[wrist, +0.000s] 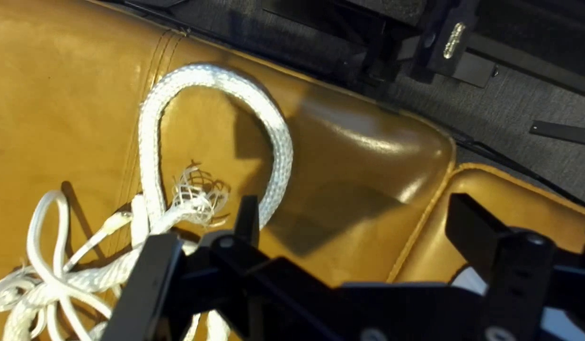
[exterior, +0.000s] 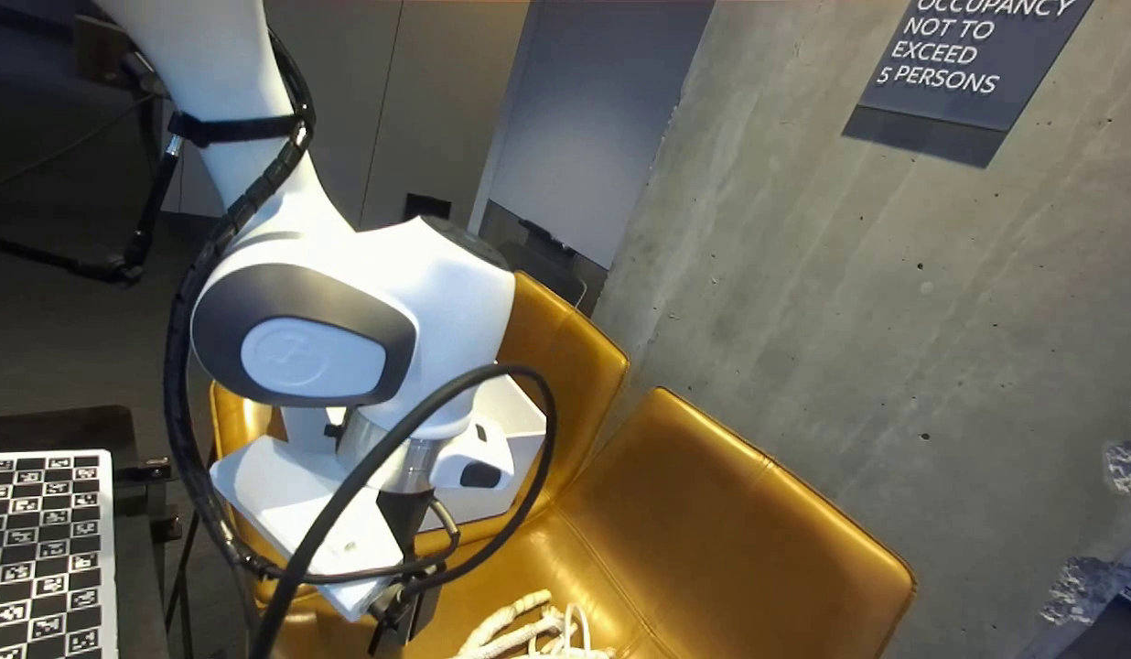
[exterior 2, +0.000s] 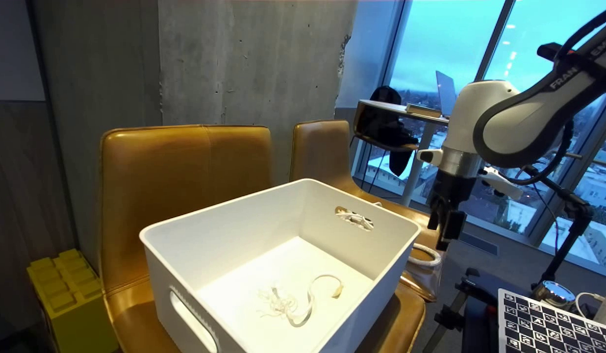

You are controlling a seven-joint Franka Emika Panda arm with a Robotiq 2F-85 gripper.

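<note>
Arm (exterior: 373,265) bent at the last joints, wrist pointing down over the seat of a tan chair (wrist: 75,104). Gripper (wrist: 351,222) hangs above it, fingers (wrist: 477,232) spread wide. White rope (wrist: 149,142) lies looped on the seat, partly behind a finger in wrist view; contact unclear. White bin (exterior 2: 244,230) stands on the neighbouring chair (exterior 2: 180,166).

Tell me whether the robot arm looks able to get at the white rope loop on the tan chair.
Probably yes: the gripper hangs open above the seat, and nothing visible stands between it and the rope loop; the white bin sits aside on the neighbouring chair.
</note>
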